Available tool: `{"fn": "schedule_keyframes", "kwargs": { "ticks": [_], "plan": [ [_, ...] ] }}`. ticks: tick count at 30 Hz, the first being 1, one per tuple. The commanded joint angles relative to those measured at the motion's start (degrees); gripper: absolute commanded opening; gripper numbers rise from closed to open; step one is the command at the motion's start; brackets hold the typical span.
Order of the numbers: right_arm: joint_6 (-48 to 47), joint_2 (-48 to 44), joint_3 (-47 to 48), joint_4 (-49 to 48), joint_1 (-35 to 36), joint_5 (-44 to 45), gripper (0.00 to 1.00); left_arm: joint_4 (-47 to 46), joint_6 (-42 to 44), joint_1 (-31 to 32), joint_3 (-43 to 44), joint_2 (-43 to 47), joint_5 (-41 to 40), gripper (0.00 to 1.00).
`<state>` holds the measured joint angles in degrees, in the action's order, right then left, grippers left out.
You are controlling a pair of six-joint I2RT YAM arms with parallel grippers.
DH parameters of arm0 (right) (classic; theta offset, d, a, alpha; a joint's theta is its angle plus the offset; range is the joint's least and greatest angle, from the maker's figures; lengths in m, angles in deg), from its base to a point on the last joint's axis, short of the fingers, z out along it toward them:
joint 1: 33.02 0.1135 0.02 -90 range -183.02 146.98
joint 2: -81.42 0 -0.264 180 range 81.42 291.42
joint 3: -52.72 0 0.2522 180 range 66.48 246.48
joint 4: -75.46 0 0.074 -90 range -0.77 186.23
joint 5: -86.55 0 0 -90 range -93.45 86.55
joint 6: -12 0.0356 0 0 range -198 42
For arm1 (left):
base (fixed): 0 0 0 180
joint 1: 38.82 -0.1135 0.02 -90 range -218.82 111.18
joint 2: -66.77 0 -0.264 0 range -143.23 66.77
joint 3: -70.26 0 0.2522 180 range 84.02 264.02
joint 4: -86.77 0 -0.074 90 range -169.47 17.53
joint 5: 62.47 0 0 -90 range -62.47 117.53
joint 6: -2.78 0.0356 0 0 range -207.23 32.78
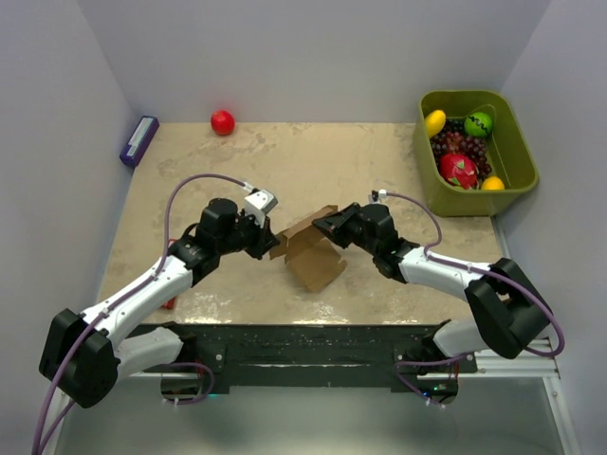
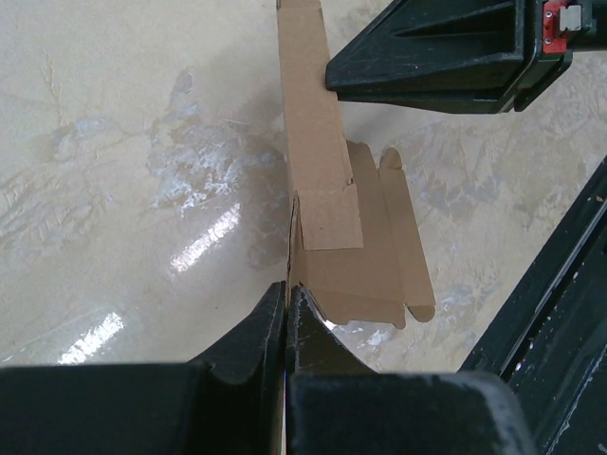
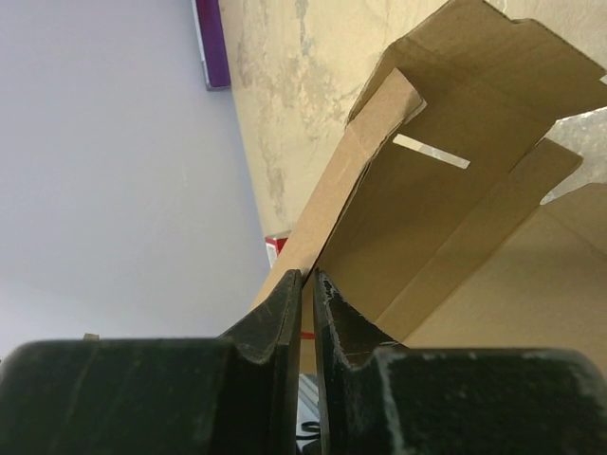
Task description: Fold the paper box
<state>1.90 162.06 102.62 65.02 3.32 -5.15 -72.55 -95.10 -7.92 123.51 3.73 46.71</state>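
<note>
The paper box (image 1: 308, 251) is a brown cardboard blank, partly folded, above the middle of the table between my two grippers. My left gripper (image 1: 268, 245) is shut on its left edge. In the left wrist view the jaws (image 2: 287, 289) pinch a thin upright panel, with the tabbed flaps of the paper box (image 2: 356, 270) spread above the table beyond. My right gripper (image 1: 324, 226) is shut on the box's far right panel. In the right wrist view the jaws (image 3: 308, 277) clamp the panel's edge, and the creased panels of the paper box (image 3: 446, 180) rise ahead.
A green bin (image 1: 520, 161) of toy fruit stands at the back right. A red ball (image 1: 222, 121) and a purple-blue box (image 1: 138, 140) lie at the back left. A red packet (image 1: 169, 303) peeks out under my left arm.
</note>
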Motion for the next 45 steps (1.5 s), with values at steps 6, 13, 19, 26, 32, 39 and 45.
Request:
{"fn": "schedule_keyframes", "kwargs": {
  "ticks": [6,13,19,26,32,39,45],
  "plan": [
    [-3.61,3.12,0.42,1.10,0.05,2.22,0.10,-5.86,0.06,0.04,0.24,1.00,4.64,0.00],
    [-5.01,6.11,1.74,-0.05,0.31,1.78,0.09,-6.04,0.06,0.04,0.24,0.73,5.52,0.00],
    [-7.90,4.18,1.92,1.53,0.40,1.96,0.12,-5.07,0.14,-0.05,0.42,0.38,2.27,0.00],
    [-18.18,-5.13,0.34,6.80,0.75,6.96,0.50,-3.67,-0.38,-0.05,0.77,-0.15,-0.55,0.00],
    [-28.91,-10.50,0.07,8.12,8.04,12.85,0.64,-3.14,-1.09,-0.48,1.74,-2.43,1.47,0.00],
    [-33.49,-6.29,4.72,11.81,21.03,22.34,0.64,-3.75,-2.23,-1.80,1.47,-2.69,3.76,0.00],
    [-34.98,-0.49,9.56,14.19,26.76,28.92,0.61,-4.02,-3.19,-3.03,1.47,-3.22,5.96,0.00]
  ]
}}
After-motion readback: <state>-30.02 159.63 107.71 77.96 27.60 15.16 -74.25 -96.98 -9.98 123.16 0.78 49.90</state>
